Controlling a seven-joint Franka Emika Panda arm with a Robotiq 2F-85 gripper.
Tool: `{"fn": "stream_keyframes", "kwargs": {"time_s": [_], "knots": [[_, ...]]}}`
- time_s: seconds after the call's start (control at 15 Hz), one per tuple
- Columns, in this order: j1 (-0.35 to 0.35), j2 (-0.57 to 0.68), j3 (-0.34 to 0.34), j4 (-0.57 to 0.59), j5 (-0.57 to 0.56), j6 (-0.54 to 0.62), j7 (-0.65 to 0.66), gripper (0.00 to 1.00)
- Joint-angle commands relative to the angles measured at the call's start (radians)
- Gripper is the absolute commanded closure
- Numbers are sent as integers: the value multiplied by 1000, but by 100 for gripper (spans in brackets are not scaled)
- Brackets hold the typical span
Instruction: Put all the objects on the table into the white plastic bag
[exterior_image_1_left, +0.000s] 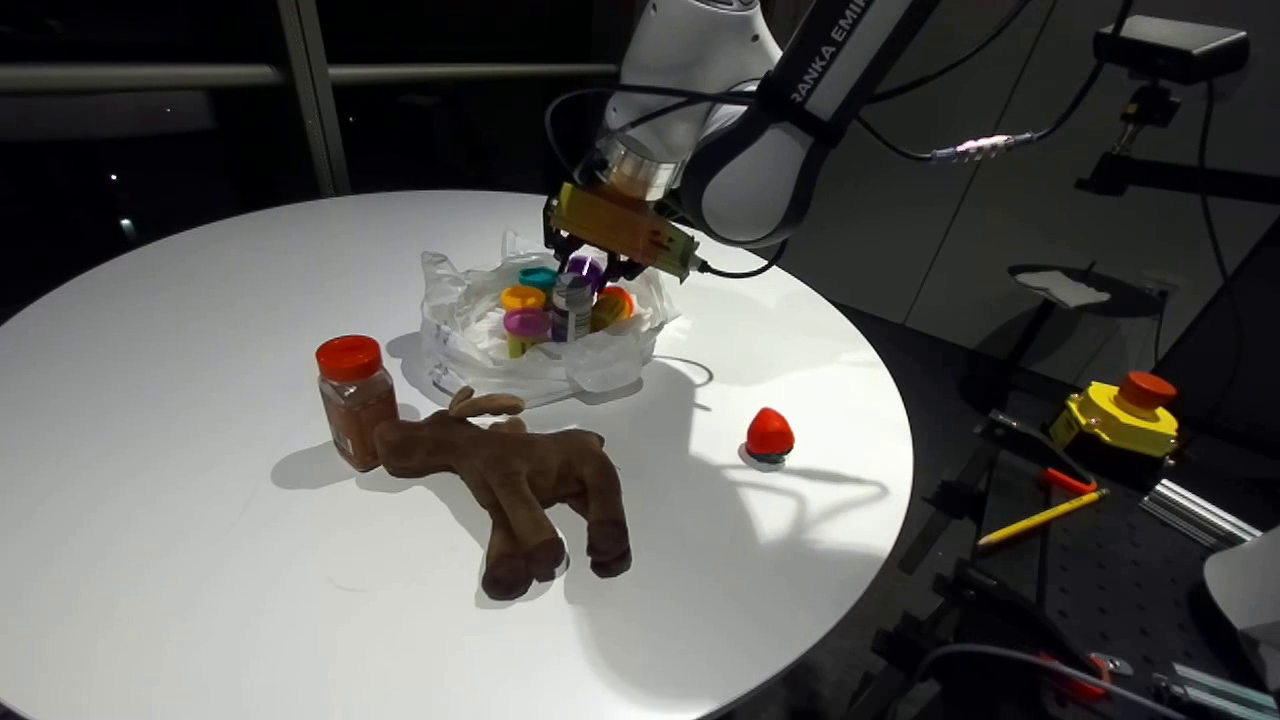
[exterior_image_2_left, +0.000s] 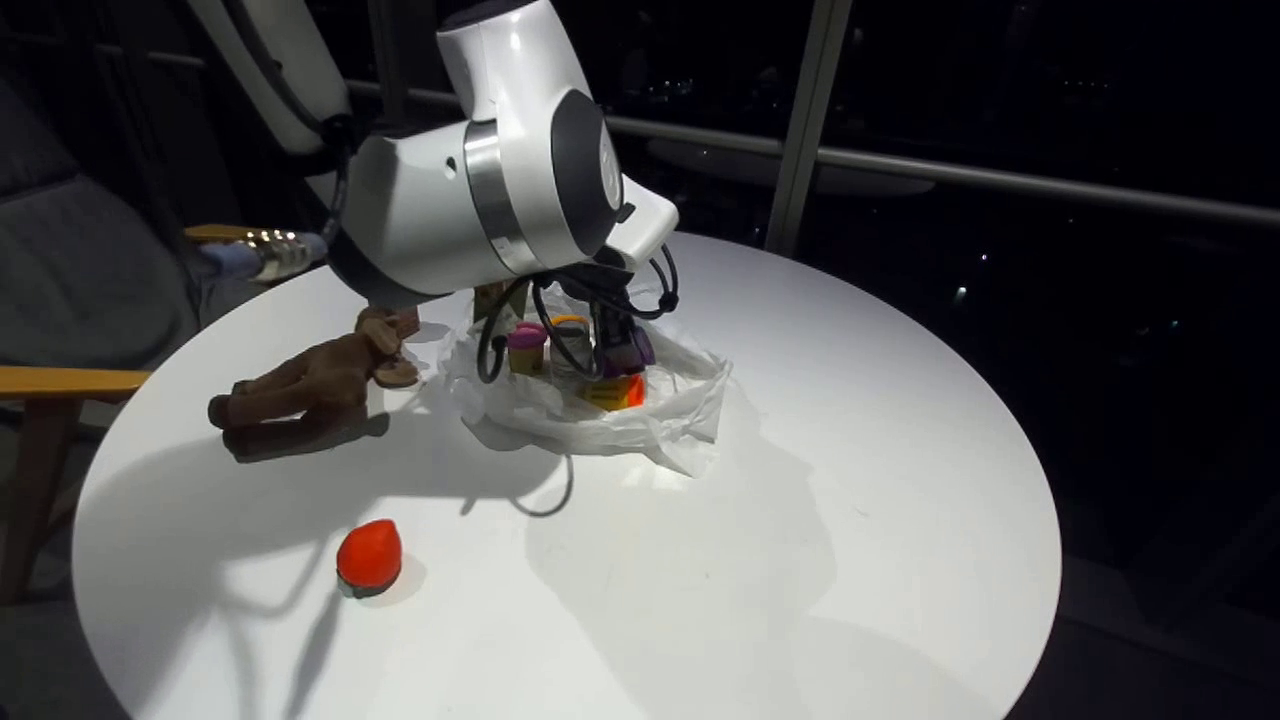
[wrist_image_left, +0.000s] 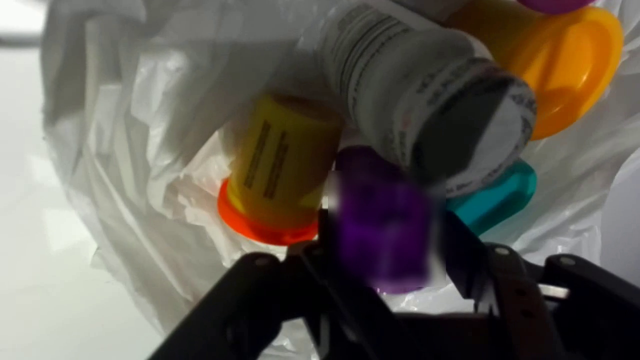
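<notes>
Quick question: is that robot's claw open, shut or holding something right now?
Gripper: jaws apart with a blurred purple item between them; whether they grip it or merely surround it cannot be told.

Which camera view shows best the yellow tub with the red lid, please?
The wrist view: the tub is large and nearly whole, with dark printing on its side. Both exterior views show it smaller inside the bag, with its red lid visible.

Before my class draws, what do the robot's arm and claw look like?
The arm is white and rounded, with dark grey caps, a silver band, white lettering on black, and black cables. A yellow-orange box sits by the black, two-fingered claw.
</notes>
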Motion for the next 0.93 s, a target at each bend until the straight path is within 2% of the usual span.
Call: {"fn": "stream_keyframes", "kwargs": {"time_s": [0.0,0.13,0.33,0.47,0.53,0.73,0.87], "knots": [[-20,-9,5,28,-6,8,-18,17],[-6,-52,-11,1,-12,19,-12,0],[26,-143,-33,-67,-17,12,5,0],[35,-224,-21,-136,-14,-28,4,0],[27,-273,4,-182,-8,-59,-3,0],[115,-394,-74,-303,-41,-151,40,0],[117,-478,-56,-393,-33,-233,17,0]]}}
